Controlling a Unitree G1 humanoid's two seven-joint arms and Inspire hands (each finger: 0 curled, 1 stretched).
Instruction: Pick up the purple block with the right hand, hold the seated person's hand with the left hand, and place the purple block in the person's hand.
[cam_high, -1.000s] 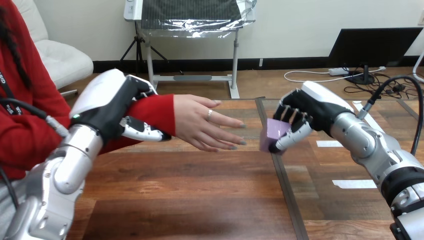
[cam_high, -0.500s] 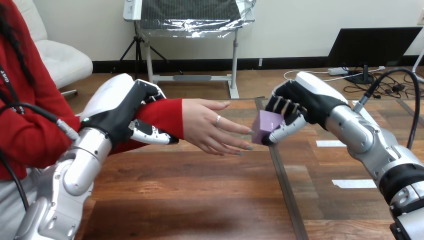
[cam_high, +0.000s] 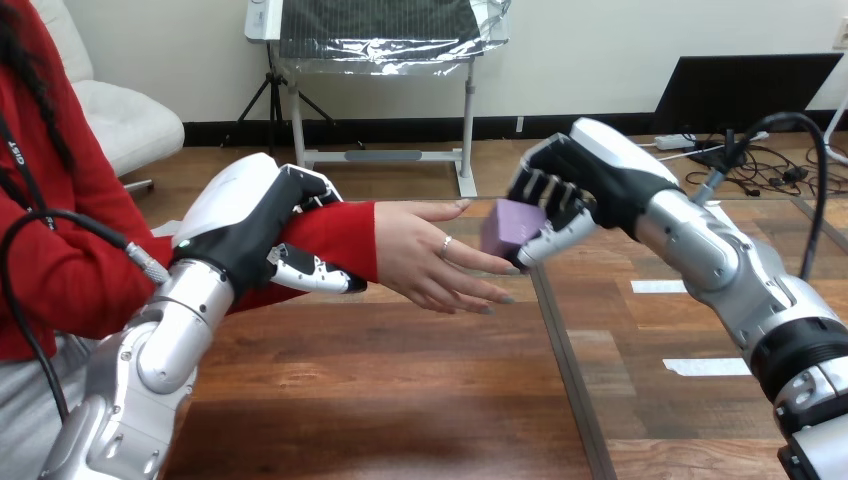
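Note:
My right hand (cam_high: 575, 190) is shut on the purple block (cam_high: 513, 224), holding it in the air just above the fingertips of the person's hand (cam_high: 435, 255). That hand reaches in from the left, back of the hand showing and fingers spread, above the wooden table (cam_high: 400, 390). My left hand (cam_high: 250, 220) is curled round the person's forearm at the red sleeve (cam_high: 330, 235), with my thumb under it and my fingers over the top.
A dark seam (cam_high: 565, 370) runs down the table right of centre. Two white tape strips (cam_high: 700, 367) lie on the right part of the table, under my right arm.
My right hand has carried the purple block up and to the left, from beside the person's fingertips to over them. My left hand and the held forearm have shifted slightly right.

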